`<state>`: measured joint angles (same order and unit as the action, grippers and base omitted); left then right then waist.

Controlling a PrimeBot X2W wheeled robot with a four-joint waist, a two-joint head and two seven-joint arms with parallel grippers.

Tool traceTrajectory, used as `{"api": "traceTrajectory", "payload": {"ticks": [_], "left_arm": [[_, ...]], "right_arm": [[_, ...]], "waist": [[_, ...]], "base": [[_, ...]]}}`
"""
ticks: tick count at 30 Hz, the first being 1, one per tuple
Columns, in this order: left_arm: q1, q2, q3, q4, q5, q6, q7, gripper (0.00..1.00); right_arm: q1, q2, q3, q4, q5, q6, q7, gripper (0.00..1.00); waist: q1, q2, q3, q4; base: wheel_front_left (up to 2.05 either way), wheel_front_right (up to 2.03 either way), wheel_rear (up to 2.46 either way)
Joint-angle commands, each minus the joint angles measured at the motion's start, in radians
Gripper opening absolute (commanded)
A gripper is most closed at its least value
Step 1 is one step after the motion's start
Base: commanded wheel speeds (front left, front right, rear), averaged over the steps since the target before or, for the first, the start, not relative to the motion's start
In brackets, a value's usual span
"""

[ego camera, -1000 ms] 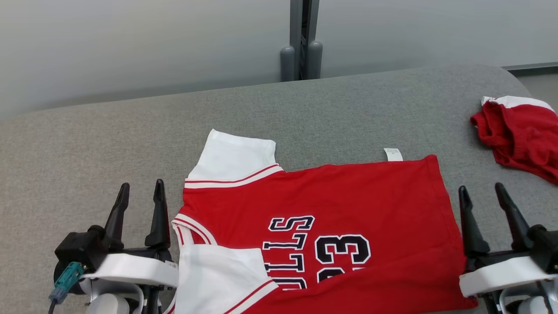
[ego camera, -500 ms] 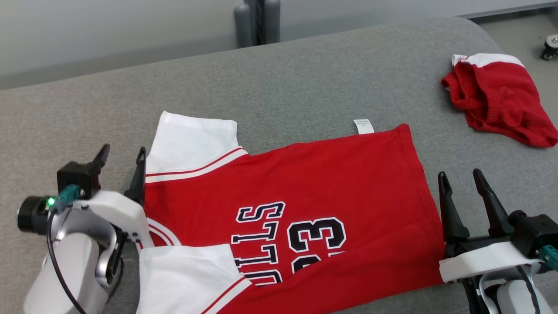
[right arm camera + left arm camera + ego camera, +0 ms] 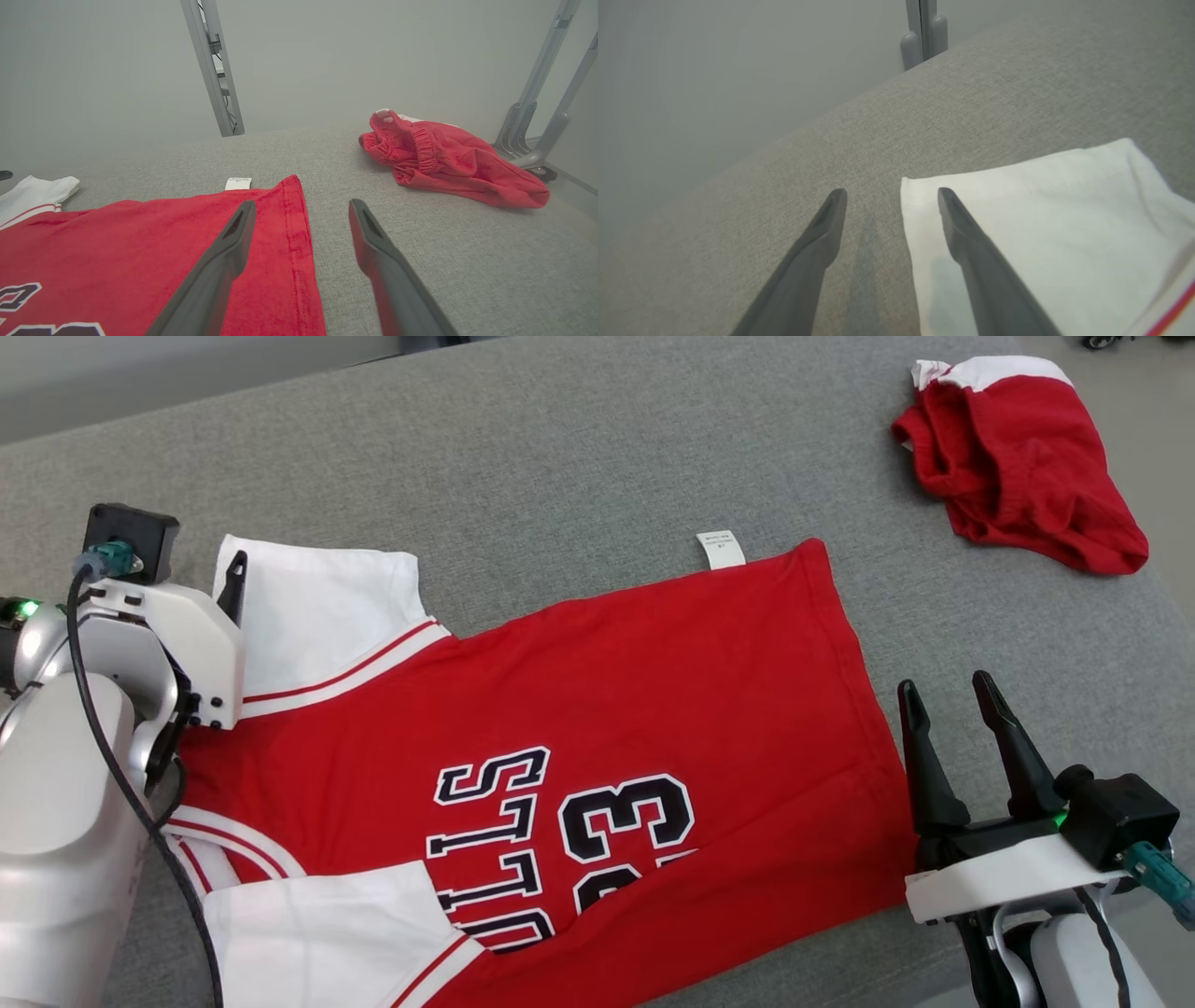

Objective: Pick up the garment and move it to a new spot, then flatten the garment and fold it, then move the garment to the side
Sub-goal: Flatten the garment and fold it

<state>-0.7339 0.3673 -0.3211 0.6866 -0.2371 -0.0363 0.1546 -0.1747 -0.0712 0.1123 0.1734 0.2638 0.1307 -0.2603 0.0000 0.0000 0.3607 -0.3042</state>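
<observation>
Red cloth with white sleeves, the jersey [image 3: 597, 709] lies spread face up across the middle of the grey tabletop [image 3: 579, 457]. Its collar end is to the left, its hem to the right, and the lettering runs sideways. It looks mostly flat, so I'd judge the moving is done and the folding has begun.

The left tool [image 3: 892, 192] hangs low over the far sleeve [image 3: 317, 607], jaws spread wide and holding nothing. From its own camera, one finger sits over the sleeve's white corner and the other over bare tabletop, with the cuff edge between them. That straddle makes sense if the aim is to pinch that corner. Whether a finger touches the cloth I can't tell.

The right tool [image 3: 946, 684] stands at the hem on the near right, also wide and empty, and its own camera shows the hem edge running between its fingers. Placed at opposite ends like that, the pair could lift sleeve and hem together and carry the far edge toward the near one.

The near sleeve [image 3: 317, 933] lies over the chest, covering part of the lettering. Crumpled red shorts [image 3: 1018, 457] sit well apart at the far right, out of the way.
</observation>
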Motion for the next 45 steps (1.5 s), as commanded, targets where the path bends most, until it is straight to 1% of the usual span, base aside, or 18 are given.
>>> {"api": "traceTrajectory", "payload": {"ticks": [1, 7, 11, 14, 18, 22, 25, 26, 27, 28, 29, 30, 34, 37, 40, 43, 45], "left_arm": [[-0.024, 0.008, -0.005, 0.020, 0.007, -0.007, 0.006, 1.00], [-0.105, 0.036, -0.035, 0.114, 0.020, -0.045, 0.045, 1.00], [-0.143, 0.047, -0.050, 0.160, 0.013, -0.061, 0.063, 1.00], [-0.158, 0.036, -0.034, 0.199, -0.032, -0.075, 0.094, 1.00], [-0.179, 0.044, -0.047, 0.224, -0.063, -0.088, 0.131, 1.00], [-0.187, 0.047, -0.076, 0.239, -0.099, -0.095, 0.182, 1.00], [-0.182, 0.046, -0.119, 0.224, -0.137, -0.096, 0.222, 1.00], [-0.179, 0.047, -0.133, 0.216, -0.153, -0.096, 0.231, 0.92], [-0.176, 0.051, -0.145, 0.207, -0.168, -0.096, 0.240, 0.73], [-0.173, 0.056, -0.155, 0.198, -0.182, -0.096, 0.247, 0.58], [-0.169, 0.067, -0.172, 0.182, -0.208, -0.096, 0.257, 0.26], [-0.166, 0.072, -0.182, 0.171, -0.221, -0.096, 0.260, 0.00], [-0.163, 0.082, -0.210, 0.144, -0.252, -0.095, 0.263, 0.00], [-0.171, 0.084, -0.220, 0.119, -0.273, -0.094, 0.236, 0.00], [-0.175, 0.073, -0.223, 0.101, -0.283, -0.094, 0.189, 0.00], [-0.175, 0.062, -0.221, 0.080, -0.285, -0.094, 0.126, 0.00], [-0.164, 0.044, -0.222, 0.068, -0.288, -0.094, 0.089, 0.00]], "right_arm": [[-0.010, -0.001, 0.003, -0.003, 0.006, 0.000, -0.007, 1.00], [-0.022, 0.007, 0.014, 0.003, 0.008, 0.000, -0.007, 1.00], [-0.021, 0.012, 0.015, 0.008, 0.012, 0.000, -0.007, 1.00], [-0.021, 0.014, 0.019, 0.012, 0.016, 0.000, -0.006, 1.00], [-0.031, 0.016, 0.031, 0.019, 0.018, 0.000, -0.006, 1.00], [-0.037, 0.017, 0.031, 0.026, 0.025, 0.000, -0.006, 1.00], [-0.035, 0.018, 0.028, 0.032, 0.027, 0.000, -0.006, 1.00], [-0.034, 0.018, 0.027, 0.033, 0.028, 0.000, -0.006, 1.00], [-0.034, 0.018, 0.025, 0.034, 0.030, 0.000, -0.006, 1.00], [-0.034, 0.018, 0.024, 0.036, 0.030, 0.000, -0.006, 1.00], [-0.036, 0.018, 0.022, 0.041, 0.031, 0.000, -0.006, 1.00], [-0.038, 0.019, 0.021, 0.043, 0.031, 0.000, -0.006, 1.00], [-0.041, 0.019, 0.019, 0.048, 0.031, 0.000, -0.006, 1.00], [-0.039, 0.019, 0.015, 0.050, 0.028, 0.000, -0.006, 1.00], [-0.041, 0.017, 0.011, 0.054, 0.019, 0.000, -0.006, 1.00], [-0.061, 0.000, 0.002, 0.063, 0.016, 0.000, -0.006, 1.00], [-0.081, -0.014, -0.002, 0.086, 0.021, 0.000, -0.006, 1.00]], "waist": [[0.0000, 0.0000, 0.016, -0.016], [0.0000, 0.0000, 0.035, -0.038], [0.0000, 0.0000, 0.042, -0.046], [0.0000, 0.0000, 0.047, -0.051], [0.0000, 0.0000, 0.058, -0.062], [0.0000, 0.0000, 0.063, -0.070], [0.0000, 0.0000, 0.064, -0.072], [0.0000, 0.0000, 0.063, -0.072], [0.0000, 0.0000, 0.062, -0.072], [0.0000, 0.0000, 0.060, -0.070], [0.0000, 0.0000, 0.057, -0.068], [0.0000, 0.0000, 0.054, -0.066], [0.0000, 0.0000, 0.045, -0.058], [0.0000, 0.0000, 0.035, -0.045], [0.0000, 0.0000, 0.026, -0.021], [0.0000, 0.0000, 0.017, 0.012], [0.0000, 0.0000, 0.010, 0.038]], "base": [[0.00, 0.00, 0.00], [0.00, 0.00, 0.00], [0.00, 0.00, 0.00], [0.00, 0.00, 0.00], [0.00, 0.00, 0.00], [0.00, 0.00, 0.00], [0.00, 0.00, 0.00], [0.00, 0.00, 0.00], [0.00, 0.00, 0.00], [0.00, 0.00, 0.00], [0.00, 0.00, 0.00], [0.00, 0.00, 0.00], [0.00, 0.00, 0.00], [0.00, 0.00, 0.00], [0.00, 0.00, 0.00], [0.00, 0.00, 0.00], [0.00, 0.00, 0.00]]}}
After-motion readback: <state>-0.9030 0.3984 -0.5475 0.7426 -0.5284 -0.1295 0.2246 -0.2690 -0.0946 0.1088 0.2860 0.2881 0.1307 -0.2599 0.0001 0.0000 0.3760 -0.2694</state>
